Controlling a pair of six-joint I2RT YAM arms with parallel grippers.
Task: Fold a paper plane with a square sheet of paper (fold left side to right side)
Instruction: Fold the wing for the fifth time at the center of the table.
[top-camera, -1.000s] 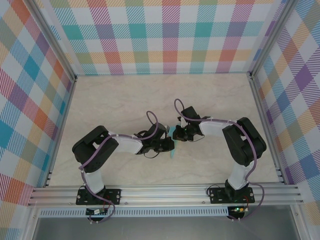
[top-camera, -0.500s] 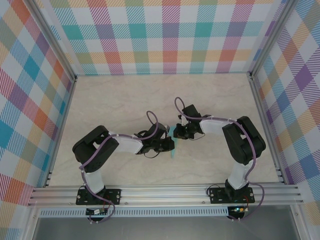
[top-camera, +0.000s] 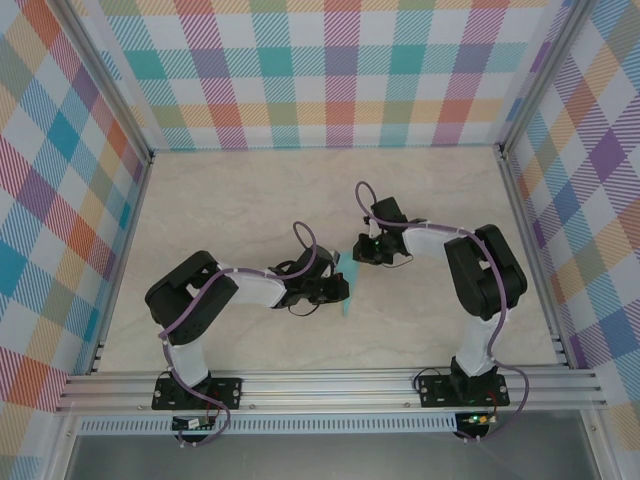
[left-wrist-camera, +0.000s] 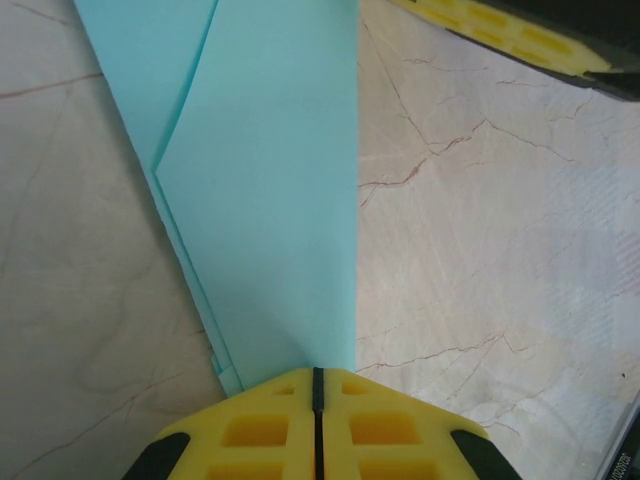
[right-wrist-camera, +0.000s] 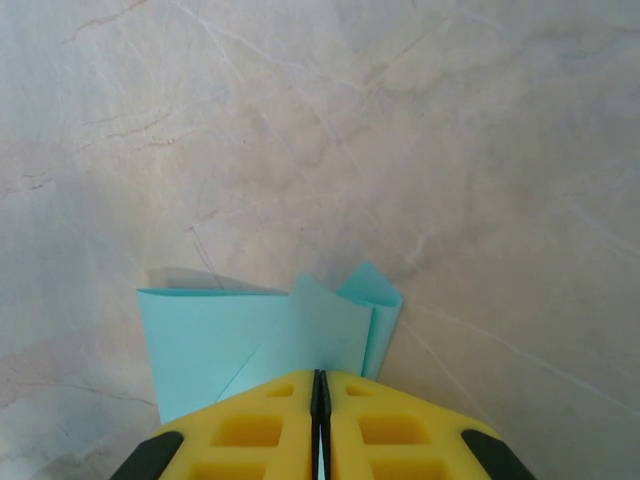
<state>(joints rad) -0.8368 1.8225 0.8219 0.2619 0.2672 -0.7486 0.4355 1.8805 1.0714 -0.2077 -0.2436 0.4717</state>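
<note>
Fingers of the left gripper (left-wrist-camera: 317, 388) are pressed tight together, no gap between the yellow pads, and their tips sit partway along the paper plane (left-wrist-camera: 270, 200), short of its narrow point. I cannot tell whether the paper is nipped between them or just pinned under them. From the left gripper the turquoise paper runs straight away across the marbled table (left-wrist-camera: 500, 250), lying flat. One long edge is clean and straight. On the other side the layers overlap, a slanted flap lying on top of a wider sheet beneath.

At the end of the plane farthest from the left gripper, the right gripper (right-wrist-camera: 320, 388) is also closed, its yellow pads touching. Its tips reach over the edge of that broad end, where two small flaps (right-wrist-camera: 355, 320) curl up a little off the table and throw a shadow. Whether paper is caught between those pads I cannot tell.

From above, the right gripper stands just beyond and slightly to the right of the left gripper, with the sliver of turquoise (top-camera: 347, 303) between them, near the middle of the table.
</note>
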